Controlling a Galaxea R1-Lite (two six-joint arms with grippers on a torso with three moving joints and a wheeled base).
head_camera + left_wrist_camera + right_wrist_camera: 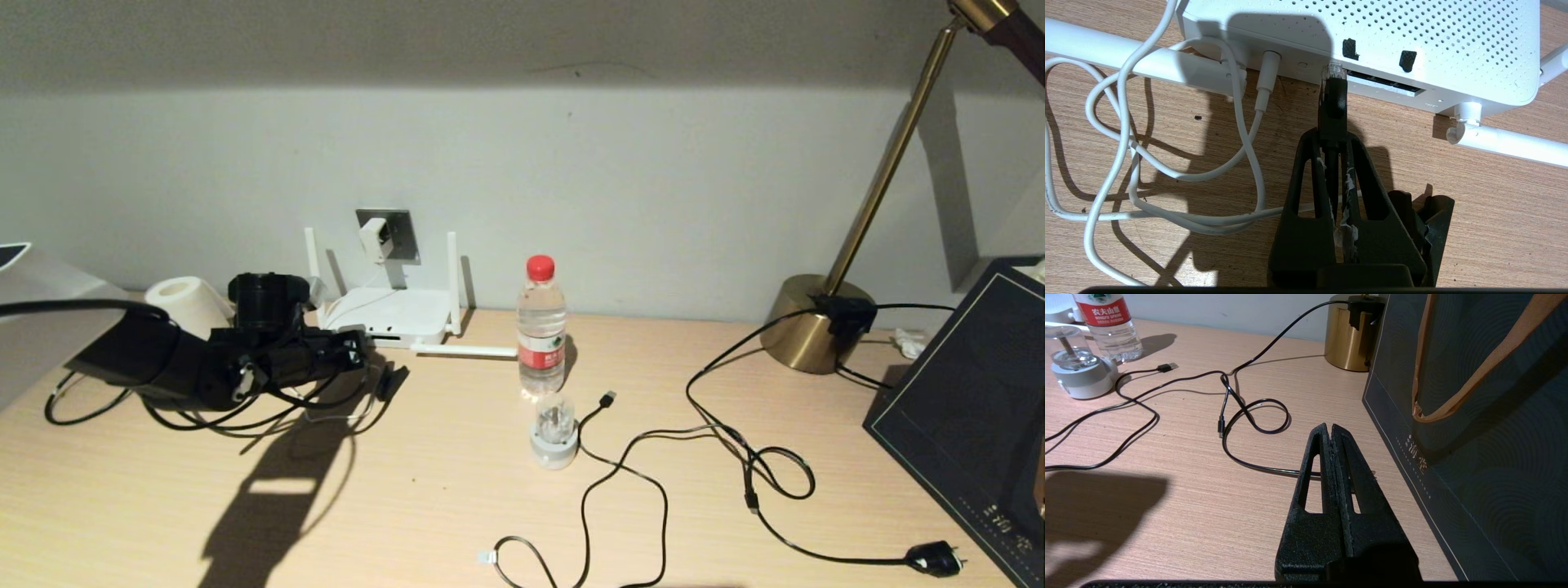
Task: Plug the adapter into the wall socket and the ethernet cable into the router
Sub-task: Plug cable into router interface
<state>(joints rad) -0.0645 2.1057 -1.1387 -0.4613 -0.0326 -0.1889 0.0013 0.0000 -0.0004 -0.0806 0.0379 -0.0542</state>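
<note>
Ethernet cable sits pinched in the left gripper, jaws closed on its black connector, clear tip just at the router port edge; adapter is already in the wall socket. Slight misalignment could jam the tip against the casing. Right gripper hovers over the desk, jaws shut and empty; the bottle label reads 农夫山泉.

The router sat on the worktop against the wall below the wall socket, which held the adapter, with the left pincer just before it.
</note>
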